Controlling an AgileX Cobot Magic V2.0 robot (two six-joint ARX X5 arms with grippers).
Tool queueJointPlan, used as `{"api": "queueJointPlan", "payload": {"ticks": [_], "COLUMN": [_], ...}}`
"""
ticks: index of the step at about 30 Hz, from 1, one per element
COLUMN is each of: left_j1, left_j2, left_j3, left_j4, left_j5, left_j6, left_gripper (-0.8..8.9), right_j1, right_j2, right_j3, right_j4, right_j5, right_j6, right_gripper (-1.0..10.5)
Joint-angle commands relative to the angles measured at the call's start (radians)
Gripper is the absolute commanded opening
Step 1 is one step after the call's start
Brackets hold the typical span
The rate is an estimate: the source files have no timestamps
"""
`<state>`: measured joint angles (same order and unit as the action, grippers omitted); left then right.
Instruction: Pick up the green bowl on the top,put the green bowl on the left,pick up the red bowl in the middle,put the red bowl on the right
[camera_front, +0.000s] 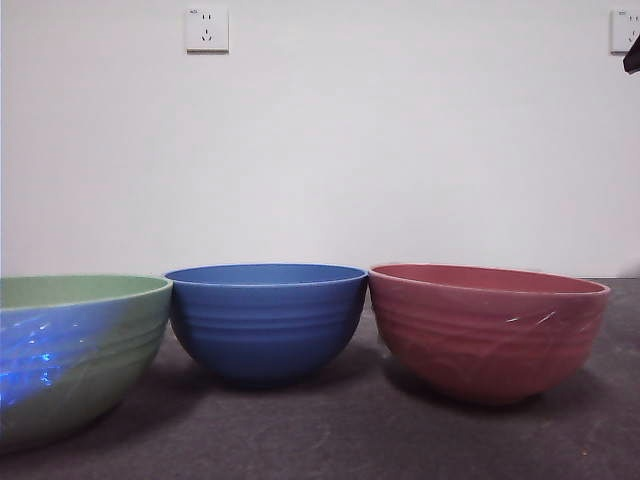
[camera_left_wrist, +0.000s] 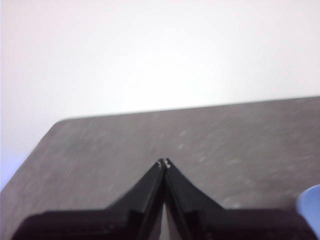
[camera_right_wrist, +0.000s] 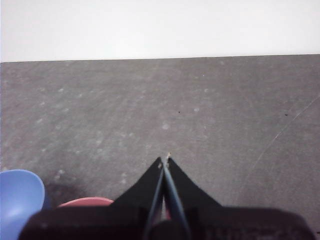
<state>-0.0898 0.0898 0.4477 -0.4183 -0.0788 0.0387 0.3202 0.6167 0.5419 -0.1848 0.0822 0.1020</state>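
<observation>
The green bowl (camera_front: 75, 350) stands on the table at the left, close to the camera and cut by the picture's edge. The red bowl (camera_front: 487, 328) stands at the right; its rim shows in the right wrist view (camera_right_wrist: 85, 202) just under my right gripper (camera_right_wrist: 164, 159), which is shut and empty above the table. My left gripper (camera_left_wrist: 164, 162) is shut and empty over bare table. An arm shows only as a black tip (camera_front: 632, 55) at the top right corner.
A blue bowl (camera_front: 266, 318) stands in the middle between the green and red bowls; it shows in the right wrist view (camera_right_wrist: 20, 202) and as a sliver in the left wrist view (camera_left_wrist: 310, 204). The dark grey table (camera_front: 330, 430) ends at a white wall with sockets (camera_front: 207, 30).
</observation>
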Motion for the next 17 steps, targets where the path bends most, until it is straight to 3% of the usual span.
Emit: {"api": "queueJointPlan", "payload": {"ticks": [1, 8, 17], "left_j1": [0.046, 0.072, 0.072], "left_j2": [-0.042, -0.070, -0.074], "left_j3": [-0.127, -0.356, -0.423], "left_j4": [0.071, 0.183, 0.178], "left_j5": [0.005, 0.005, 0.021], "left_j6": [0.013, -0.010, -0.080], "left_gripper": [-0.04, -0.04, -0.04], "right_j1": [0.000, 0.001, 0.001], "right_j2": [-0.001, 0.000, 0.000], "right_j3": [-0.005, -0.005, -0.005], "right_j4": [0.001, -0.001, -0.007], "right_j5": [0.003, 0.002, 0.002], "right_j6": [0.013, 0.013, 0.013], "right_gripper": [-0.2, -0.2, -0.2]}}
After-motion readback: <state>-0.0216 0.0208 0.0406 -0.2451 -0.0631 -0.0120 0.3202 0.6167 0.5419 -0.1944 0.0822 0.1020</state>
